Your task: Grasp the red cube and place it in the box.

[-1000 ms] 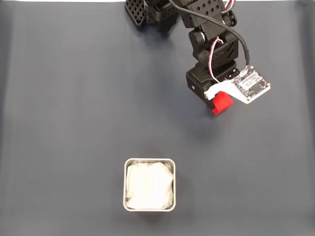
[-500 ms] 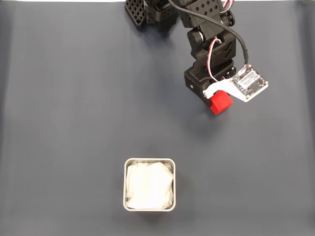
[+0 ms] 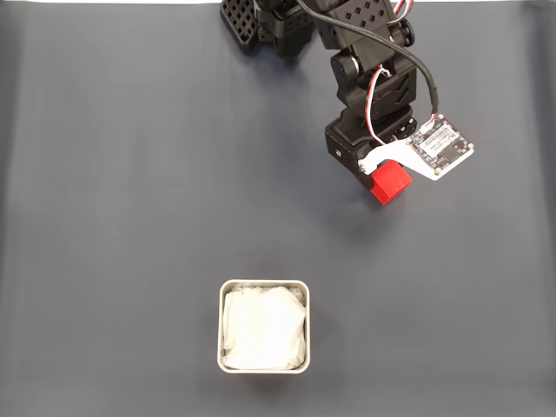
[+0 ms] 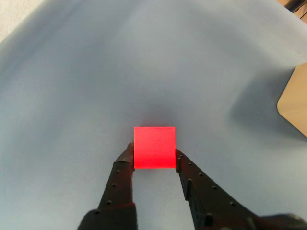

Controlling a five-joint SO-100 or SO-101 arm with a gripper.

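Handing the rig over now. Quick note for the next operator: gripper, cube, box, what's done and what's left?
Gripper: shut on the red cube, a finger against each side in the wrist view.
Red cube: in the fixed view it sits under the arm's tip, upper right of the mat.
Box: lower centre of the fixed view, paper-lined, no cube inside.
Done: grasp.
Left: carry the cube to the box and release it.

Between my tool (image 3: 380, 178) and the square pale metal tin with white paper lining (image 3: 263, 326) I see only bare dark grey counter (image 3: 130, 191); the tin's top is uncovered.
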